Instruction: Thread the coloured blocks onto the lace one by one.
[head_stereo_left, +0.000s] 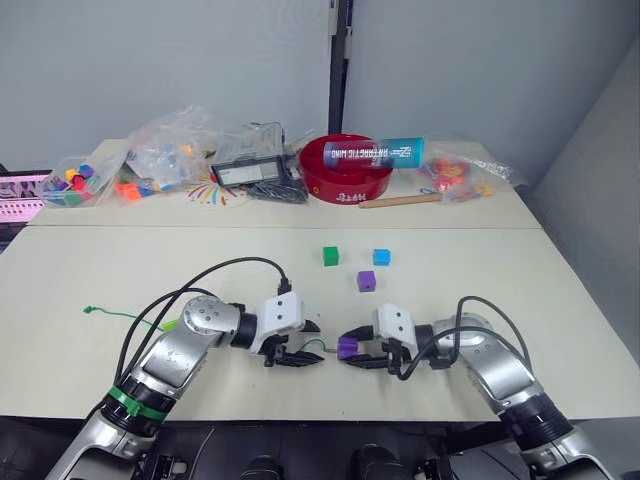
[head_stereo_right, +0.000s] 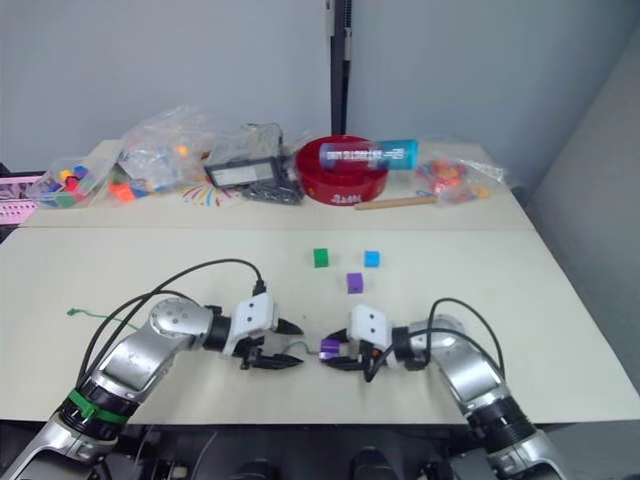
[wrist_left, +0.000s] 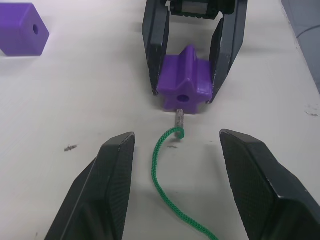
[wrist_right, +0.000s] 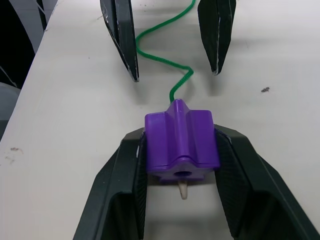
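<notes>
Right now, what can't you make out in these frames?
- Lace inside the held purple block: hidden by the block, both wrist views.
- Lace behind the left gripper: covered by the left arm, eye views.
- Bag contents on the far table: too small to identify.
- Holes in the dark green block and blue block: too small.

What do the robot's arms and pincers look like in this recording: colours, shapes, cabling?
Both arms are silver-grey metal with rounded joint housings; a white block sits at each wrist. The left pincer and right pincer each have two flat, tapered black fingers with finely textured inner faces. Thick black cables loop over each forearm. A green band rings the left arm.
</notes>
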